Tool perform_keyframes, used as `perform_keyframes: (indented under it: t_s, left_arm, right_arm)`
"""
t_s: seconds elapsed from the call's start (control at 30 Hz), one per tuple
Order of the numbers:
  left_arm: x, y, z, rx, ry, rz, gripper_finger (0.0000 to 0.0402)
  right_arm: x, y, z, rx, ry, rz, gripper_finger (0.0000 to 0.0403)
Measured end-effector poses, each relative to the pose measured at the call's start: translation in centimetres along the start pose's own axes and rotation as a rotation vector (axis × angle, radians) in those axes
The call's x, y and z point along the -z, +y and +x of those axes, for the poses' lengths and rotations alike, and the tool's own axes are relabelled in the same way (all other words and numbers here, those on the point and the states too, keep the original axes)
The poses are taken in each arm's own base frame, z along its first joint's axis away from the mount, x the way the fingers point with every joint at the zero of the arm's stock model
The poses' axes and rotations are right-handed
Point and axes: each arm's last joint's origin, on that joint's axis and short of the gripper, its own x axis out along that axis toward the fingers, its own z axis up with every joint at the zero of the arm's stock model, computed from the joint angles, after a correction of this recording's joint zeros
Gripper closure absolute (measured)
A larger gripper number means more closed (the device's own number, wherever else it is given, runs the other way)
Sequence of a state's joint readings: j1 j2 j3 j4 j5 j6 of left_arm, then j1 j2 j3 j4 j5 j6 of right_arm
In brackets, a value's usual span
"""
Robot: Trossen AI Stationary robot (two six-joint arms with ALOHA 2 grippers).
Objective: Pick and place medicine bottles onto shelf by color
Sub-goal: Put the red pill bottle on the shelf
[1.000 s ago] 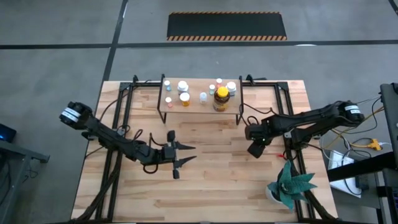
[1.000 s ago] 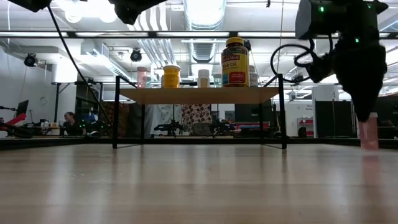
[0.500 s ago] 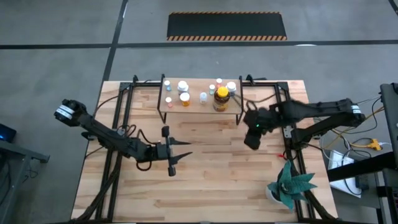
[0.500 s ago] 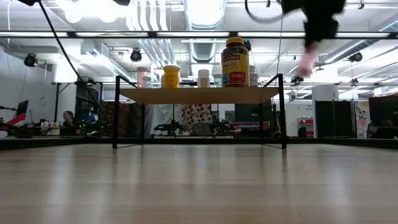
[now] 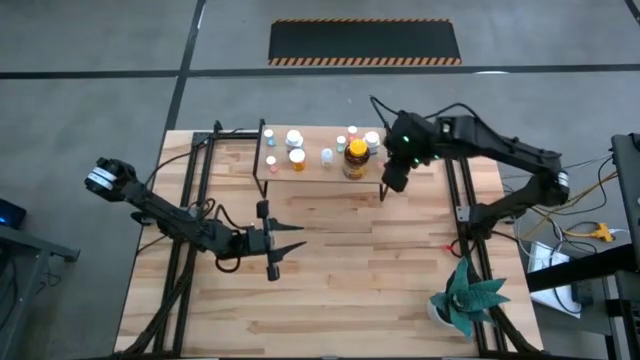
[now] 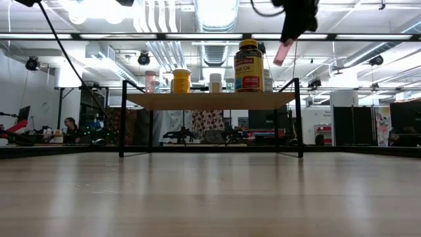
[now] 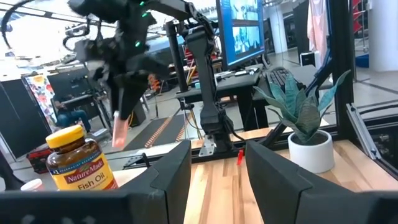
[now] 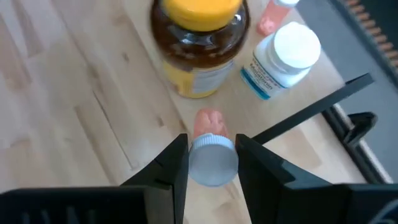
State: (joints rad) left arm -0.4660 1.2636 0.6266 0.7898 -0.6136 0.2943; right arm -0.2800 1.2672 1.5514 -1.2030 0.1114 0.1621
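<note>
A small pink vial with a grey-white cap (image 8: 210,155) hangs tilted in the air, gripped by the cap in the right tool (image 5: 394,176), by the right end of the low light-wood shelf on black legs (image 6: 210,101). The big amber fish-oil bottle with yellow lid (image 8: 198,43) and a white-capped bottle (image 8: 283,57) stand just ahead, so the free board lies near them. The left tool (image 5: 282,248), partly open and empty, waits over the wooden bench (image 5: 340,310), farther from the shelf.
</note>
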Motion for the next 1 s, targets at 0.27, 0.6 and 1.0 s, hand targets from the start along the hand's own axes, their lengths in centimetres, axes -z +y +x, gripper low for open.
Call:
perform_keyframes:
  t_s: [0.27, 0.6, 1.0]
  left_arm:
    - [0.0, 0.0, 0.0, -0.001, 0.000, -0.001, 0.0265]
    - [0.0, 0.0, 0.0, 0.000, 0.000, -0.010, 0.0265]
    - [0.0, -0.1, 0.0, 0.001, 0.001, -0.027, 0.0265]
  right_arm:
    - [-1.2, -3.3, 3.8, 0.029, 0.142, 0.015, 0.0298]
    - [-1.5, -4.0, 6.3, 0.004, 0.217, 0.010, 0.0298]
    - [-1.6, -4.0, 7.3, 0.010, 0.253, 0.012, 0.0296]
